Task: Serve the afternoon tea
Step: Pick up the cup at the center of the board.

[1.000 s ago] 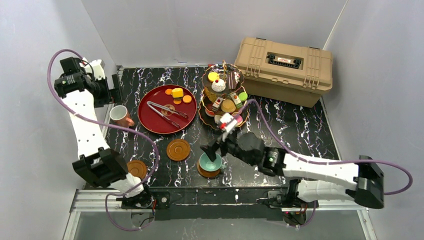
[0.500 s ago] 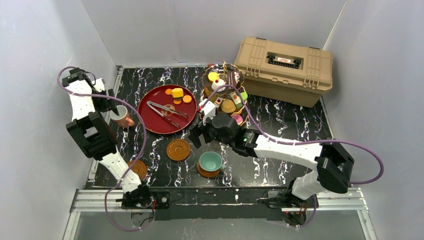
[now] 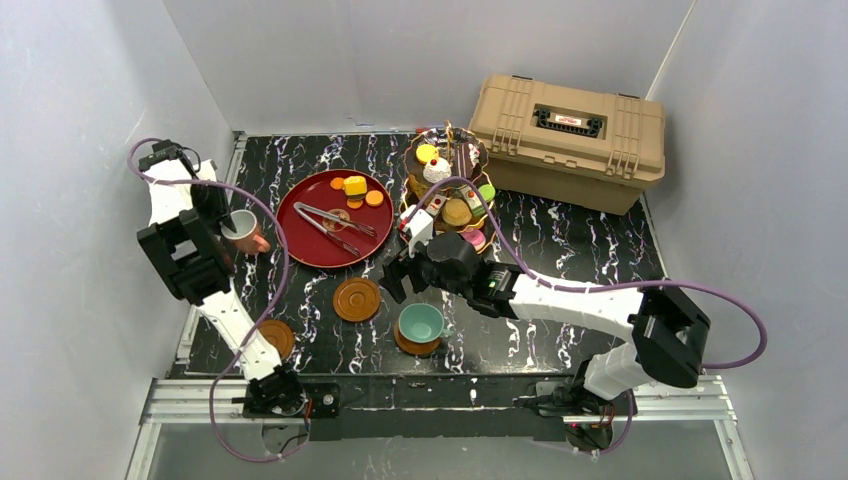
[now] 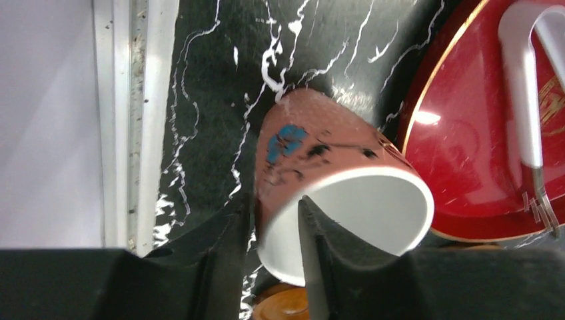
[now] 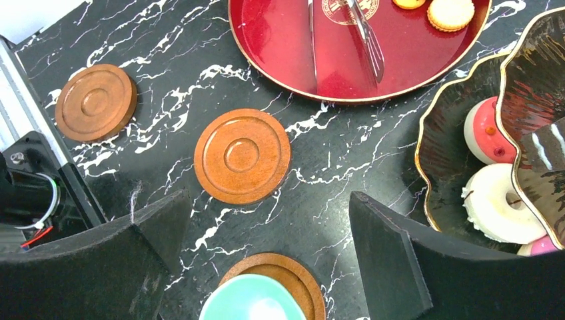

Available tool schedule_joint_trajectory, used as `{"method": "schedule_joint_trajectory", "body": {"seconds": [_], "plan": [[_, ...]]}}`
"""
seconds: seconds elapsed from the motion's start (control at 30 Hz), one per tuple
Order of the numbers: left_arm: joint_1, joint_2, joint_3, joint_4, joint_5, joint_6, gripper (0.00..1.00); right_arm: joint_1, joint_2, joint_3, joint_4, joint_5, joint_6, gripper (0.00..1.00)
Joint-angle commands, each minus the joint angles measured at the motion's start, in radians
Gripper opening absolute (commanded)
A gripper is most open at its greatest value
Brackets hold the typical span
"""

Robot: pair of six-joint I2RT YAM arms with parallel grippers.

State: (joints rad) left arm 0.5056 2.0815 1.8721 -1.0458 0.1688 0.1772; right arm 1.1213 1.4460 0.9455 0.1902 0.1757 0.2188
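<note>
The pinkish cup (image 3: 241, 229) (image 4: 333, 153) stands upright at the table's left edge beside the red tray. My left gripper (image 3: 222, 216) (image 4: 274, 203) is shut on its wall, one finger inside the white rim and one outside. The teal cup (image 3: 421, 322) (image 5: 256, 301) stands on a brown saucer (image 3: 403, 345) (image 5: 296, 268). My right gripper (image 3: 400, 275) (image 5: 268, 200) hovers open just above and behind it, holding nothing. Two bare saucers lie at the middle (image 3: 357, 299) (image 5: 242, 155) and near left (image 3: 273, 338) (image 5: 96, 101). The three-tier stand (image 3: 447, 190) (image 5: 440, 143) holds pastries.
A red tray (image 3: 300, 235) (image 4: 466, 147) (image 5: 286, 47) carries metal tongs (image 3: 333, 225) (image 4: 523, 100) and a few pastries (image 3: 355, 187). A tan case (image 3: 571, 140) stands at the back right. The left wall is close beside the left arm.
The left arm came down onto the pinkish cup and its jaws closed on the rim. The right gripper moved down and left near the teal cup, which stays on its saucer.
</note>
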Motion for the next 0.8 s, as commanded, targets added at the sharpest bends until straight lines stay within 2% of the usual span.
{"method": "schedule_joint_trajectory", "body": {"seconds": [0.0,0.07,0.17,0.33,0.6,0.77], "plan": [[-0.008,0.037,0.038,0.023,0.038,-0.007,0.21,0.002,-0.045,-0.011,0.035,-0.007,0.022,0.95],[-0.009,0.047,0.044,0.024,0.057,-0.011,0.01,0.002,-0.046,-0.012,0.028,-0.006,0.020,0.94],[-0.012,0.020,0.029,0.022,0.079,-0.017,0.00,0.002,-0.052,-0.019,0.049,-0.015,-0.011,0.93],[-0.011,-0.133,-0.054,0.008,0.091,-0.003,0.00,0.003,-0.020,0.004,0.119,-0.057,-0.069,0.93],[-0.013,-0.435,-0.171,-0.169,0.171,0.065,0.00,0.003,0.134,0.178,0.169,-0.295,-0.204,0.93],[-0.022,-0.616,-0.283,-0.218,0.234,0.090,0.00,0.003,0.209,0.274,0.240,-0.416,-0.180,0.93]]}}
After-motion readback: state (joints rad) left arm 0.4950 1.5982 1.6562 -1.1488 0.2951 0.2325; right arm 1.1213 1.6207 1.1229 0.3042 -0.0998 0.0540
